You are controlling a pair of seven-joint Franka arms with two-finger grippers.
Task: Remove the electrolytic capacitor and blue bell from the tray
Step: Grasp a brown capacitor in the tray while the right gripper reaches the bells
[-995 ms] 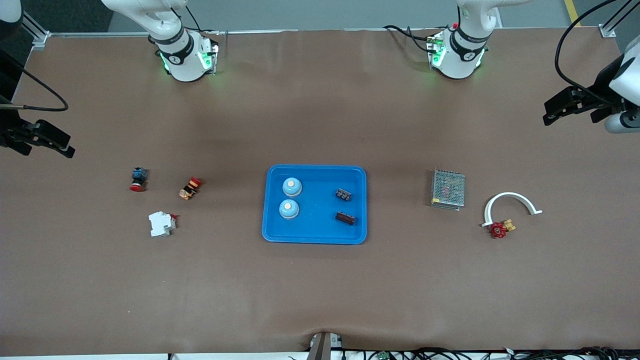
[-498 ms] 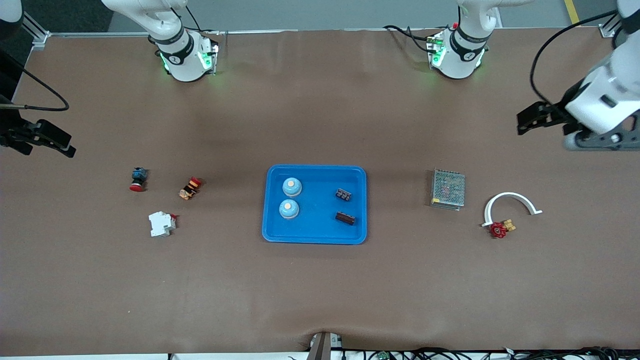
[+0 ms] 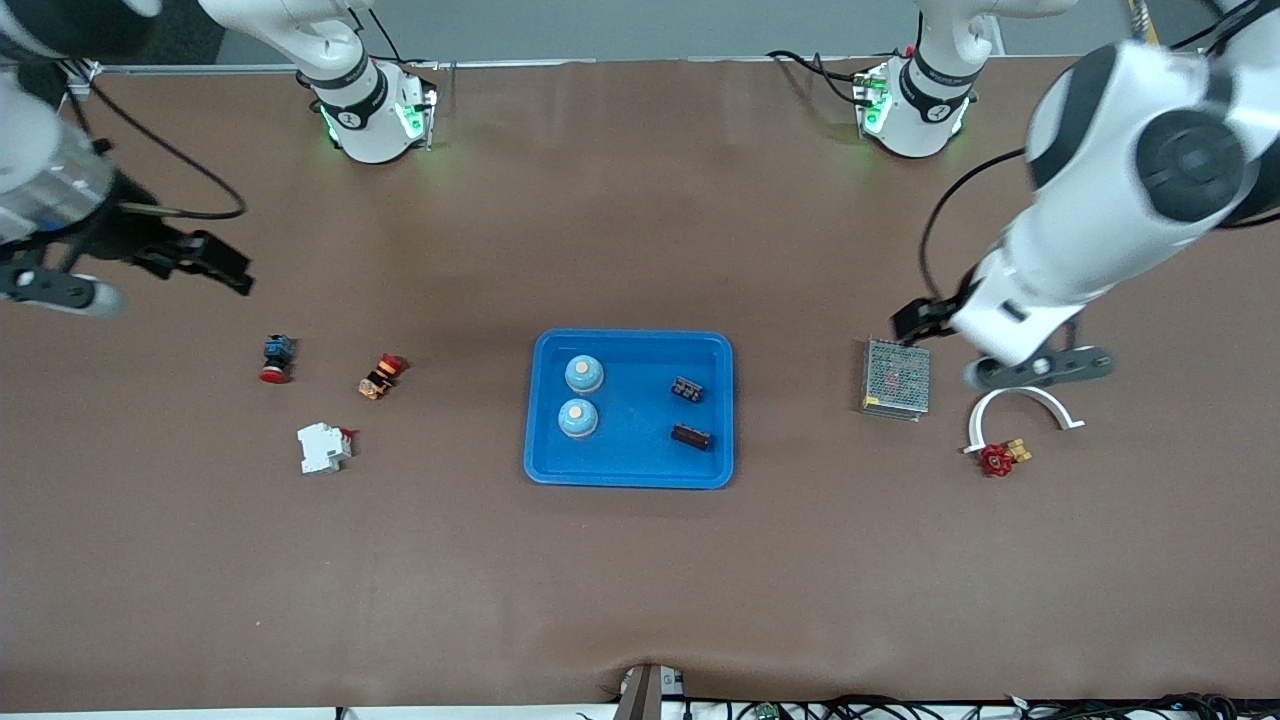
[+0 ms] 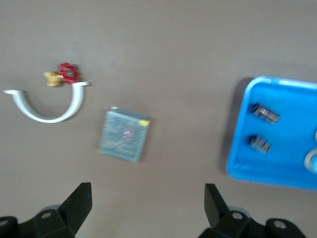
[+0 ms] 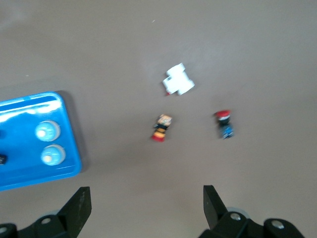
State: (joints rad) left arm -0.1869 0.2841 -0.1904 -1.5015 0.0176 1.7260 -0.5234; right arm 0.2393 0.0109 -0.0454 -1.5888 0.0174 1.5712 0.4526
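A robotics lab or test bench: two white arm bases (image 3: pixel 370 110) with green status lights are bolted along the far edge of a wide tabletop (image 3: pixel 640 580) under a brown mat, and loose cables (image 3: pixel 900 708) run along its near edge. On the mat lie small electrical parts, a mesh-cased power supply (image 3: pixel 896 378), a white breaker (image 3: pixel 322 447), a red push button (image 3: pixel 276 358), around a blue tray (image 3: pixel 630 468).

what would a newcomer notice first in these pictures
The bright blue tray at the table's middle stands out, holding two pale blue bells and two dark capacitors. Next comes the big white left arm, its open left gripper over the metal mesh box; the right gripper is open too.
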